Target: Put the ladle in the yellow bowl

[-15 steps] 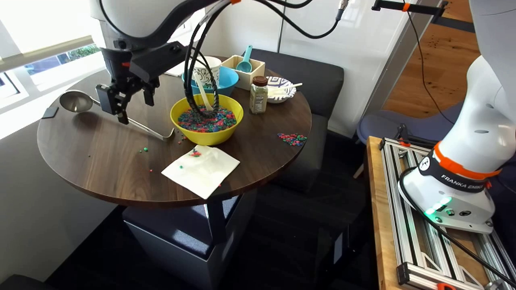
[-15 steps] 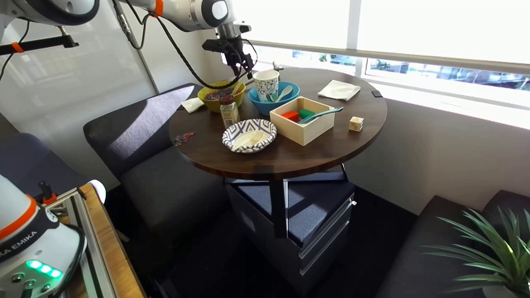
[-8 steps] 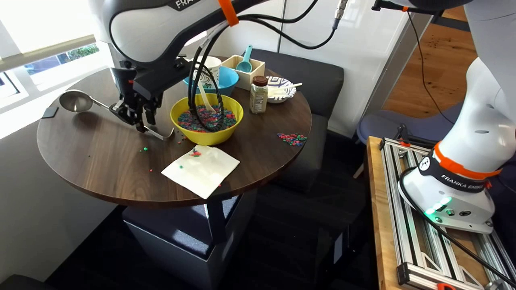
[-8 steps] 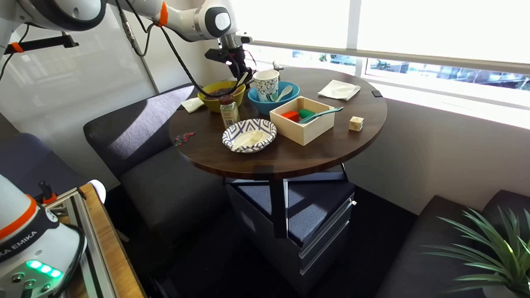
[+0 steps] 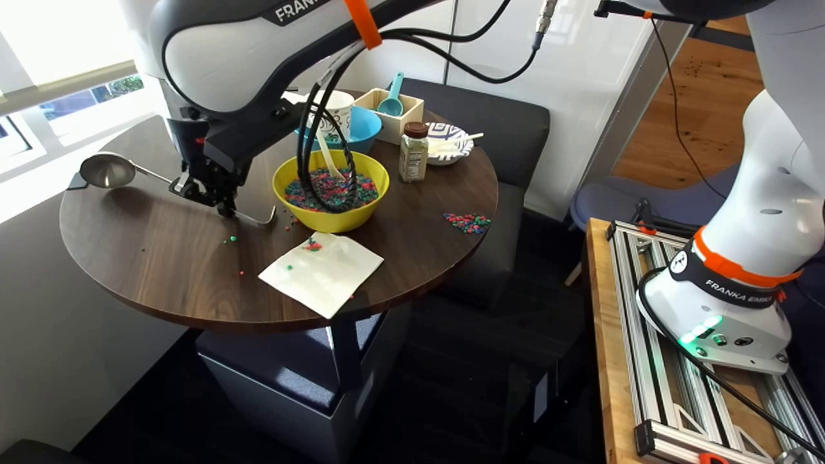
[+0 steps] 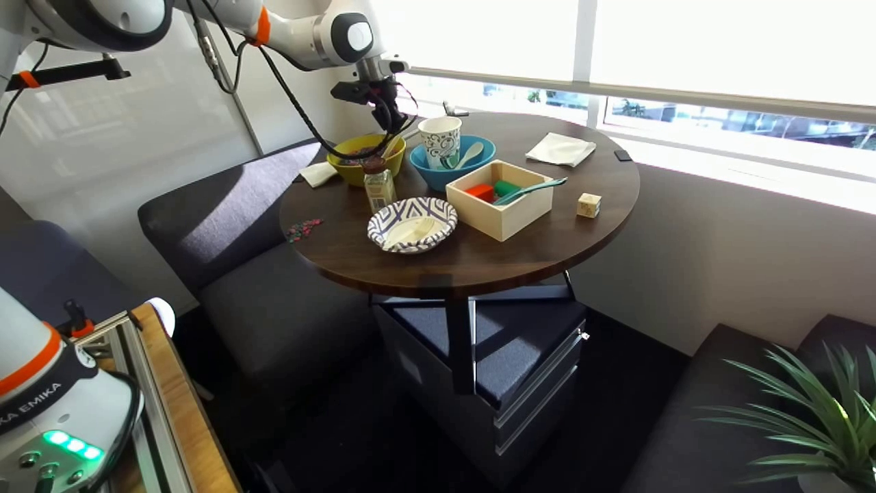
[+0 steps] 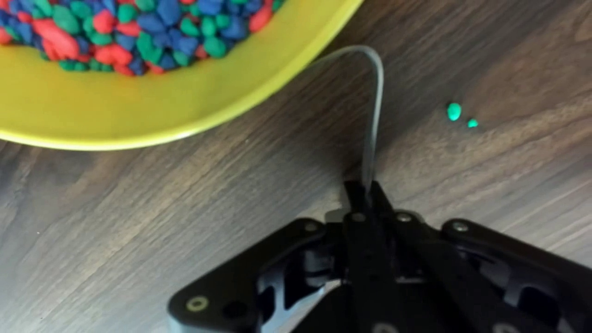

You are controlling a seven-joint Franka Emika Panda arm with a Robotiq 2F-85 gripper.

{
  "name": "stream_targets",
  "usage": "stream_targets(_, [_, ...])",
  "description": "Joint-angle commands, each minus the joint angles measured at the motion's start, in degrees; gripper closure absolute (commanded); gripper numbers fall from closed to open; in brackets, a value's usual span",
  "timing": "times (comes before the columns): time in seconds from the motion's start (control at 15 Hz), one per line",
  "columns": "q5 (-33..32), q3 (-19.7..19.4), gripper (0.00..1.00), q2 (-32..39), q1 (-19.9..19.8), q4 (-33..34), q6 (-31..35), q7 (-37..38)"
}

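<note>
Gripper (image 7: 367,190) points down, clenched on the ladle (image 7: 378,92) near the hooked end of its handle. Ladle outside the yellow bowl (image 5: 332,222); hook near its wall, cup well apart. Arm (image 5: 222,64) stretched over the table (image 5: 174,264), bent downward at the wrist, cables (image 5: 305,138) looping beneath.

In an exterior view, round table (image 6: 534,252) as clock: napkin (image 6: 560,149) between 1 and 2, wooden cube (image 6: 588,205) at 3, paper bowl (image 6: 412,224) 7–8, coloured crumbs (image 6: 304,230) near 8, capped jar (image 6: 380,188) at 9. Cup (image 6: 440,140) stands in blue bowl (image 6: 438,179) toward 12. Plant (image 6: 838,418) at view's 4 o'clock.
</note>
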Motion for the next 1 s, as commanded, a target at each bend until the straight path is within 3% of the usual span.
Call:
stream_targets(0.0, [2.56,0.33,0.99,-1.7,-0.48,-1.43,0.56,0.06])
stream_targets(0.27, [10.25,4.79,0.99,-4.85,-3.4,-2.57,2.49,-4.84])
stream_targets(0.6, [15.69,8.39,0.99,-10.09,-3.97,-2.71,1.16,-10.97])
stream_targets(0.73, [15.28,7.22,0.99,-12.79,-3.75,-3.43,0.19,-9.32])
stream_targets(0.87, [11.51,4.14,0.99,-16.94,-2.65,-4.8,-7.67,-5.16])
stream_targets(0.93, [9.31,3.56,0.99,-21.75,-2.87,-8.82,-10.96,-4.45])
